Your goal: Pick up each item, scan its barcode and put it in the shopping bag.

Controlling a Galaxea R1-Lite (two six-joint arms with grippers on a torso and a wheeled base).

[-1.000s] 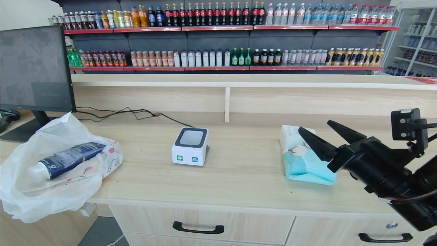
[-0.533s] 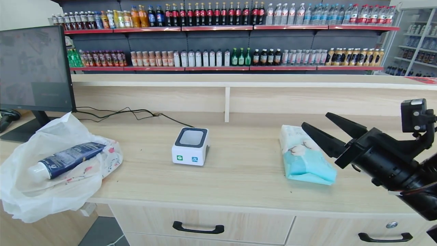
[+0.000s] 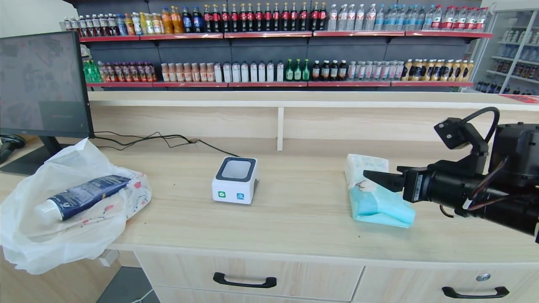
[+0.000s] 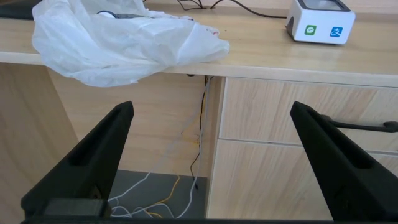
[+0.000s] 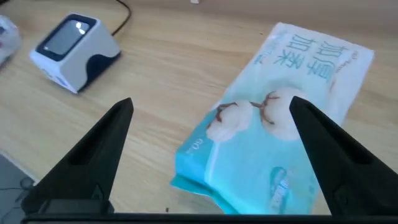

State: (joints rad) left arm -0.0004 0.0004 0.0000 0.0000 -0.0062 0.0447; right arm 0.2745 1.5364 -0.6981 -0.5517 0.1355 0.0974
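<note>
1. Right gripper point(image 5: 211, 106): fingers spread wide and holding nothing. It was poised over the tissue pack at the right of the counter. In the head view the fingers lined up edge-on, so their spread could not be judged there.
2. Tissue pack point(image 3: 379, 206): a soft blue and white packet lying flat on the counter point(image 3: 294, 219), well right of the scanner. It carried a cotton-boll picture and large printed characters. Its far half was partly covered by the gripper in the head view, and its near end was cut off in the right wrist view.
3. Left gripper point(image 4: 211, 109): fingers wide apart and empty. It was held low in front of the cabinet, below the counter edge and near the bag.
4. Shopping bag point(image 3: 63, 227): white, crumpled plastic at the left end of the counter, drooping over the near edge, with faint red print too small to make out.
5. Tube point(image 3: 82, 196): dark blue with a white cap, lying on the bag; its lettering was illegible.
6. Scanner point(image 3: 235, 179): a white box at mid-counter with a dark-framed window on top and two small icons, one green and one blue, on its near face.
7. Monitor point(image 3: 42, 84): dark screen at far left, cut off by the frame edge.
</note>
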